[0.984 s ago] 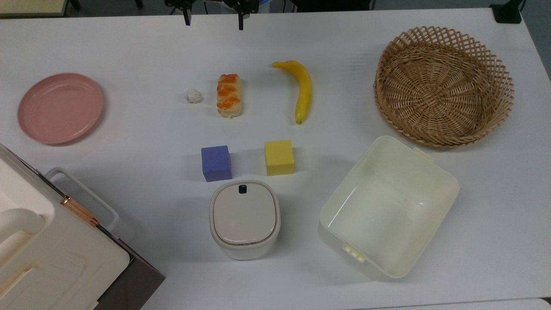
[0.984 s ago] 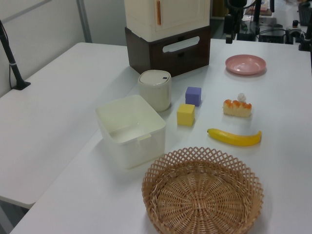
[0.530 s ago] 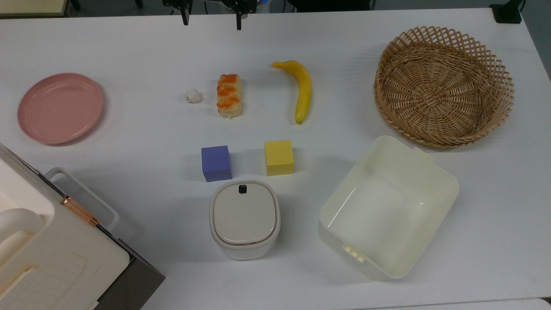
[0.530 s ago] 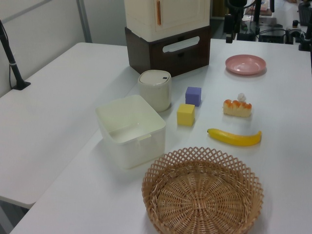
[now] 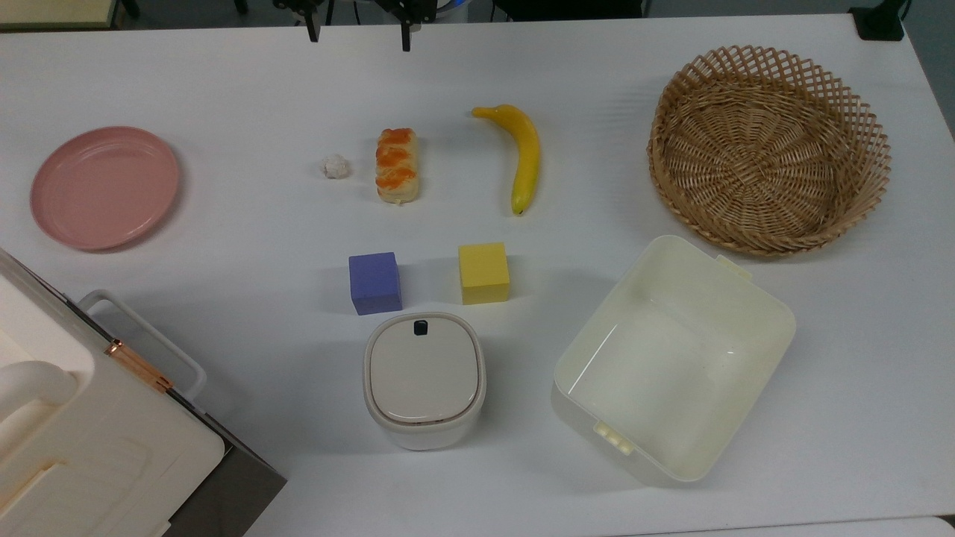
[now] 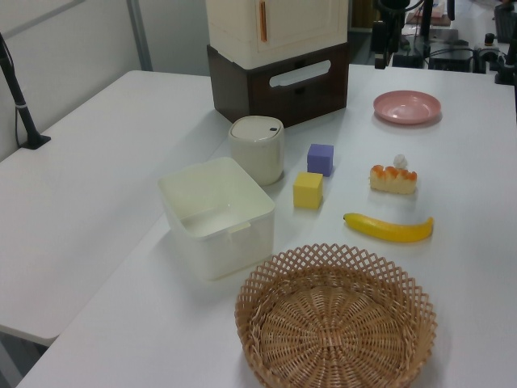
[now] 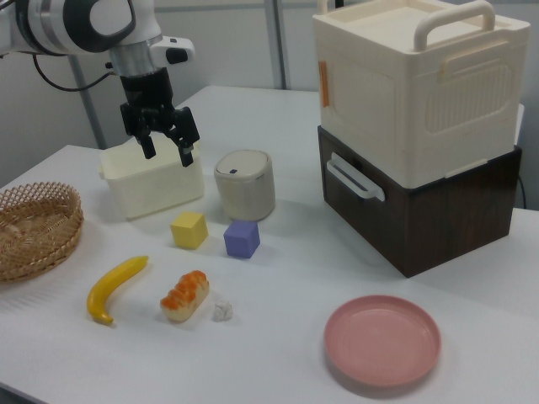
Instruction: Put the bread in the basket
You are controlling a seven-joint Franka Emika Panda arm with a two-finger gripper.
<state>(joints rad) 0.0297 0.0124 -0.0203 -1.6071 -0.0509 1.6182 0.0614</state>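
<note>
Gripper (image 7: 168, 154) hangs open above the tabletop (image 5: 224, 89); bread (image 5: 396, 165) mid-table, wicker basket (image 5: 768, 149) near a corner.

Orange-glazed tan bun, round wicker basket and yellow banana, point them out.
Orange-glazed tan bun (image 5: 397, 165): top view, glazed top.
Round wicker basket (image 5: 768, 69): top view, lattice rim.
Yellow banana (image 5: 526, 155): top view, mid-body.

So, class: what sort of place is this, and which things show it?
Probably a robotics lab: a robot arm hangs over a white table set with test props like the bread and basket.
</note>
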